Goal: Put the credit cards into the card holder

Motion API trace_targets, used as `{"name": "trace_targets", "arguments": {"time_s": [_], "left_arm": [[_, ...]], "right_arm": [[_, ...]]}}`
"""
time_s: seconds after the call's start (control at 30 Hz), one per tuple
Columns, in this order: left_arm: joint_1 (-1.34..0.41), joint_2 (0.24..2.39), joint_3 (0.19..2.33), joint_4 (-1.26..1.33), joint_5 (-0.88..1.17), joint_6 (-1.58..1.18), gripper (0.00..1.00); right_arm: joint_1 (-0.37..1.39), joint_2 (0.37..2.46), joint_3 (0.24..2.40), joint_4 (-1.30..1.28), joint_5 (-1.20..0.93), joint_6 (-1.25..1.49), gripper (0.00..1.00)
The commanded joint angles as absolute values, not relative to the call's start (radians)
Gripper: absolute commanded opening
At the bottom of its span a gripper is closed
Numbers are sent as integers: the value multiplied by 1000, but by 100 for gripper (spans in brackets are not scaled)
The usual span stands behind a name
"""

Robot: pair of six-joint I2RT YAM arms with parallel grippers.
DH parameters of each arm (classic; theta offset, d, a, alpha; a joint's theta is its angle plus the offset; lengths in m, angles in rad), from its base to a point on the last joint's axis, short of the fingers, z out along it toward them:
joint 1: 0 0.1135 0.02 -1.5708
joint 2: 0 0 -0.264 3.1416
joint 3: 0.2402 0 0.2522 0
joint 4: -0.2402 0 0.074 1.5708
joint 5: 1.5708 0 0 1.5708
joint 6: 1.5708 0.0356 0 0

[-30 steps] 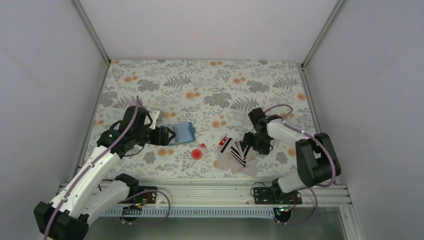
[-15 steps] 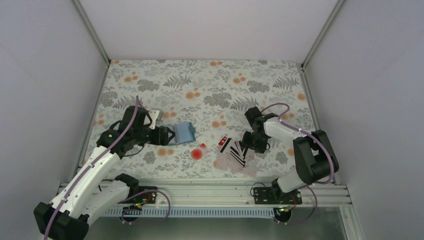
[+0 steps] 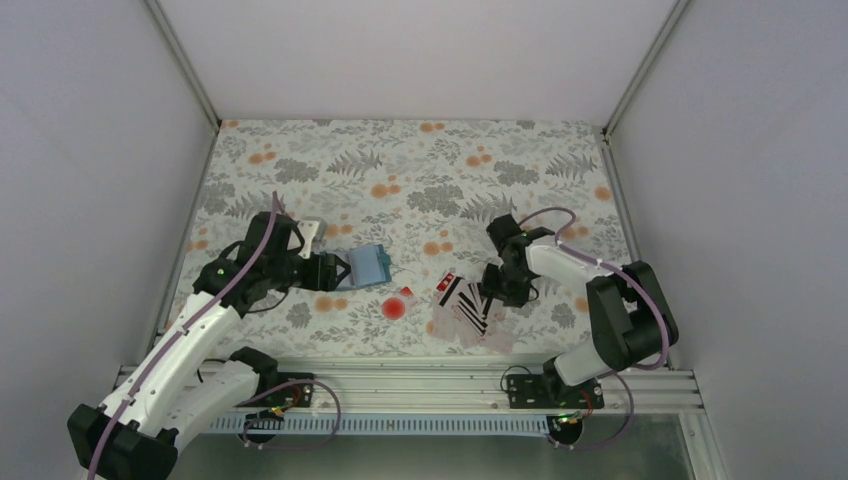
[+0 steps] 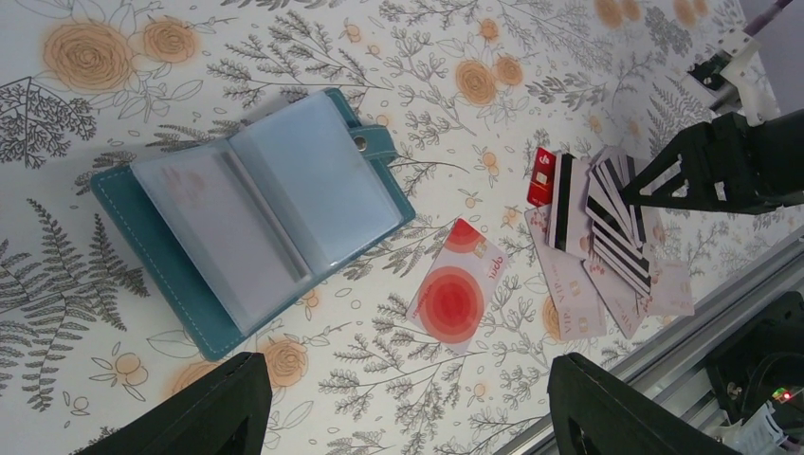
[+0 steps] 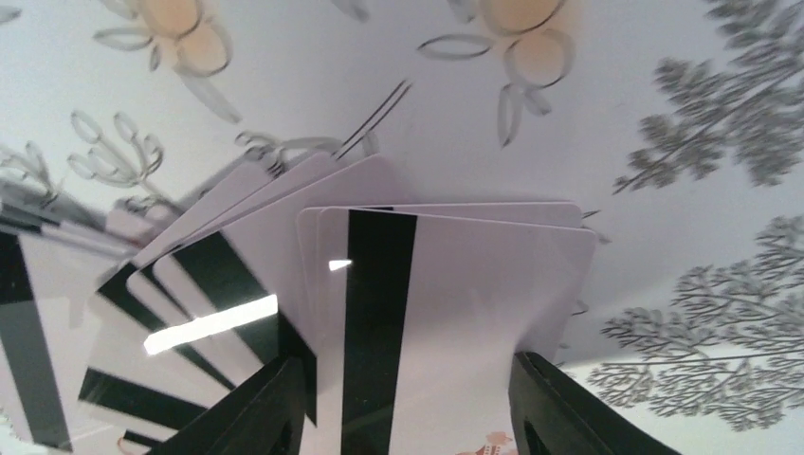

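Our right claw (image 5: 406, 379) has edged over the credit cards (image 5: 455, 284), parted for a pinch. Left claw (image 4: 408, 379), parted, overlooks the card holder (image 4: 256, 218).

The left gripper (image 4: 408, 389) hovered, jaws wide apart. The right gripper (image 5: 403, 398) reached low, jaws spread.

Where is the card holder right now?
Top view, left of centre: the card holder lies open by the left gripper, the red-circle card on its right.
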State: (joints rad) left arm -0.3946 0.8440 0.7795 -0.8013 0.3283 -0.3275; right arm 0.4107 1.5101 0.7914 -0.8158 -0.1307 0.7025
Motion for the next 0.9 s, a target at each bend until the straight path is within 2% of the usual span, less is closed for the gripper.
{"name": "trace_targets", "arguments": {"time_s": [0.0, 0.17, 0.5, 0.7, 0.87], "left_arm": [[-391, 843, 763, -787, 355, -313, 74], [-391, 849, 761, -787, 361, -310, 74], [-389, 854, 760, -787, 370, -305, 74], [-390, 858, 760, -786, 375, -302, 74], [-390, 866, 758, -785, 387, -296, 74]], "right_arm": [[463, 1503, 793, -808, -189, 687, 56], [548, 1523, 822, -788, -254, 658, 62], [669, 1540, 879, -853, -212, 683, 63], [673, 1466, 893, -973, -43, 712, 84], [673, 1460, 850, -944, -21, 777, 88]]}}
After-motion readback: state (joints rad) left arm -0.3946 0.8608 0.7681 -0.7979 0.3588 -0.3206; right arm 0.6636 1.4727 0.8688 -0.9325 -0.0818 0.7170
